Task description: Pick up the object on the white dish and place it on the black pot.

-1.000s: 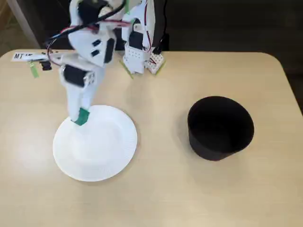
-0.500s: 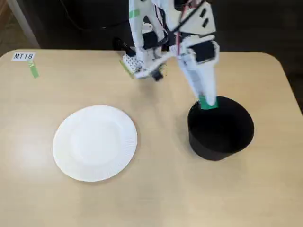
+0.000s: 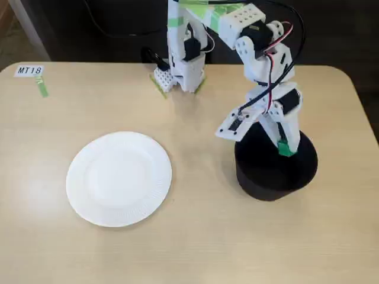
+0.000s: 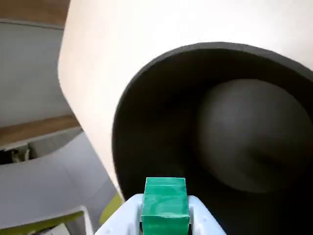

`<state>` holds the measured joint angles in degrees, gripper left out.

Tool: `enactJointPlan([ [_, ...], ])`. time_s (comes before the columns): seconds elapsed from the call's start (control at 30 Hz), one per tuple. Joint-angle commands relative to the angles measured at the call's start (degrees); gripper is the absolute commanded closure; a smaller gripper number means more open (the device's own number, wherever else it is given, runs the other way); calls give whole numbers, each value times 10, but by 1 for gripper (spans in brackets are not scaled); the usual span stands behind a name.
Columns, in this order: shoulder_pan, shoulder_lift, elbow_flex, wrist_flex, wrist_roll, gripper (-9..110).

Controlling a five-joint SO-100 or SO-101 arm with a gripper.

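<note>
The white paper dish [image 3: 119, 178] lies empty on the left half of the table in the fixed view. The black pot [image 3: 275, 168] stands at the right; in the wrist view its round opening [image 4: 220, 132] fills most of the picture. My gripper [image 3: 284, 148] is shut on a small green block [image 3: 285, 149] and holds it over the pot's top. In the wrist view the green block [image 4: 165, 204] sits between the white fingers [image 4: 200, 215] at the bottom edge, just above the pot's rim.
The arm's white base [image 3: 180, 71] stands at the table's far edge. A label "MT18" [image 3: 29, 70] and a strip of green tape [image 3: 42, 87] lie at the far left corner. The table's right edge is close to the pot.
</note>
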<state>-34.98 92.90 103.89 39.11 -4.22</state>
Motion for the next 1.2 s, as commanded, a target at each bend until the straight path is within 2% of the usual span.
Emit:
enactJointPlan([
  [0.0,2,-5,-4,-5,-9,99],
  [0.2,6,4,15,3,-25,77],
  [0.37,19,23,15,18,-32,74],
  [0.5,32,34,15,21,-30,79],
  [0.63,47,56,4,40,-27,101],
  [0.77,81,143,2,81,-52,101],
  [0.93,178,276,26,92,-16,101],
  [1.17,349,487,222,45,51,101],
])
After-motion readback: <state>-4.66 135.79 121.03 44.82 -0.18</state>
